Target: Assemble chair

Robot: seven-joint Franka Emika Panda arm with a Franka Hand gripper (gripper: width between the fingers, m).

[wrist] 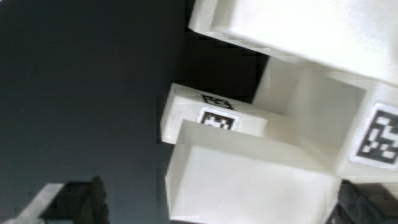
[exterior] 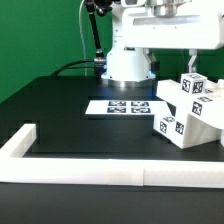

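Exterior view first: I see the chair (exterior: pixel 188 108) as one chunky white assembly of blocky parts, standing on the black bench (exterior: pixel 70 115) toward the exterior view's right. It carries several small black-and-white square tags on the faces turned to me. Just beside it, toward the exterior view's left, the marker board (exterior: pixel 123 106) lies flat on the bench, in front of the white base of the arm (exterior: pixel 128 60). A long low white border rail (exterior: pixel 90 172) runs along the near edge of the bench and turns a corner at the exterior view's left.

My arm reaches over above the chair, and its open fingers hang down toward the top of the assembly.

On the wrist view the chair (wrist: pixel 267 150) fills most of the picture, very close, with two tags on a small step and another on a larger face. Two dark fingertips (wrist: pixel 71 200) of the claw show at the edge, the left one well clear of the white parts, the right one close to them. The claw stands wide and holds nothing that I can see.
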